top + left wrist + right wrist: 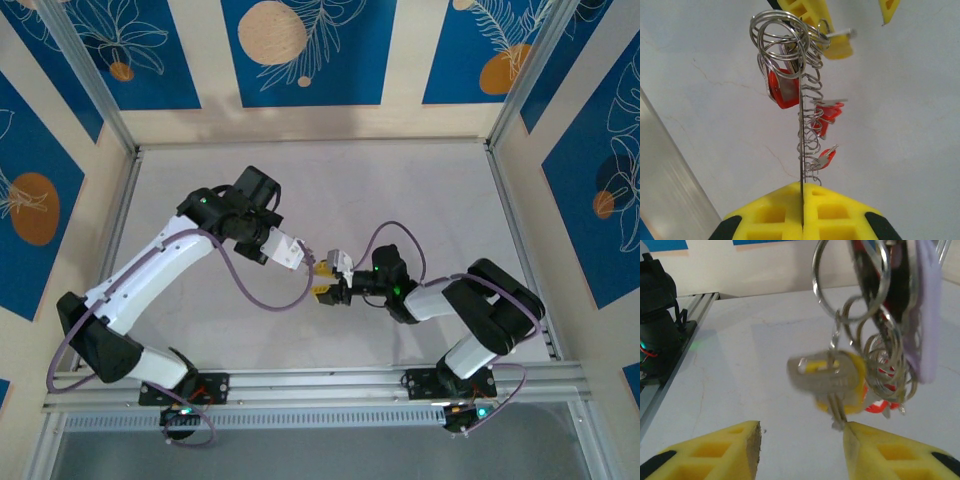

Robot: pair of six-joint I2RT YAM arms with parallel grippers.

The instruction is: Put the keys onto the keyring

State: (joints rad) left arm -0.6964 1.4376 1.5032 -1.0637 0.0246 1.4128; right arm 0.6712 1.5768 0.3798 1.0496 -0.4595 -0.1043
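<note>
The left jaws are clamped on the thin grey wire keyring (pixel 801 140), which runs straight out from them, red-headed silvery keys (pixel 781 90) strung along it. The right jaws (facing them) gape empty, a yellow-headed silver key (pixel 825 375) dangling just ahead, between them.

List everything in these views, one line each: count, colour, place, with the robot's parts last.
keyring: one, grey hoop, edge-on, mid left wrist view.
rings: many, silver, threaded along the keyring.
red keys: at least three, hanging from rings.
yellow key: one, blurred, front of the bunch.
tag: one, lilac, right of the bunch.
table: one, pale grey, beneath everything.
wall panels: several, blue with orange discs, around the table.
left arm: one, white and black, reaching to centre.
right arm: one, white and black, reaching to centre.
left gripper: yellow, shut on the keyring.
right gripper: yellow, open under the bunch.
</note>
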